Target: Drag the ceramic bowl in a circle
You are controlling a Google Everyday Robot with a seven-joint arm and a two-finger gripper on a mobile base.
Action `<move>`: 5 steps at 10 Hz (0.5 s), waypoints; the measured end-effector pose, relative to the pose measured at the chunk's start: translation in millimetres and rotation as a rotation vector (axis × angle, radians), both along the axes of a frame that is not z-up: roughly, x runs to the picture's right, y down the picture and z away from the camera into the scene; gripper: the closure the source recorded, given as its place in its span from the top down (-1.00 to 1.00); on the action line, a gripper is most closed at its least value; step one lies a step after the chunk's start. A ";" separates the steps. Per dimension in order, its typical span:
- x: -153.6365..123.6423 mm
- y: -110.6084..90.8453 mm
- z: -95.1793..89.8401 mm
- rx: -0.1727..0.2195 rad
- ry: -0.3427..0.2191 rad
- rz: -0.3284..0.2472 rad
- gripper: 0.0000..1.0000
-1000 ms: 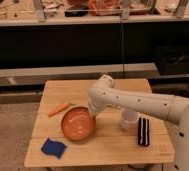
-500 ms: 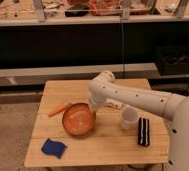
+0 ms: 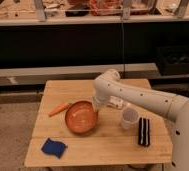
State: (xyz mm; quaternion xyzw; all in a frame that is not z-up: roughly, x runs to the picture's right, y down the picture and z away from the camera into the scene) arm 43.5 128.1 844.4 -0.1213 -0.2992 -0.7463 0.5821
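Wooden table (image 3: 113,150), pale planks, and the ceramic bowl (image 3: 80,118) sits left of its middle, orange-brown and glossy, with bare wood between it and the front edge. More open board lies behind it toward the back edge. An orange carrot (image 3: 59,108) lies just off the bowl's left rim, close to the left edge. A blue sponge (image 3: 54,148) rests near the front left corner. On the right, a small white cup (image 3: 128,118) stands near the bowl, and a black ribbed object (image 3: 144,132) lies toward the right edge. No writing can be read on anything. The gripper (image 3: 97,105) comes down at the bowl's back right rim, under the white arm (image 3: 138,97); whether it touches or grips the rim, I cannot tell.
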 end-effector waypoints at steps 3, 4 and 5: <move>33.8 6.3 -4.2 -0.016 0.017 0.047 -0.98; 35.7 7.6 -5.1 -0.019 0.020 0.055 -0.98; 35.7 8.2 -5.5 -0.021 0.022 0.062 -0.98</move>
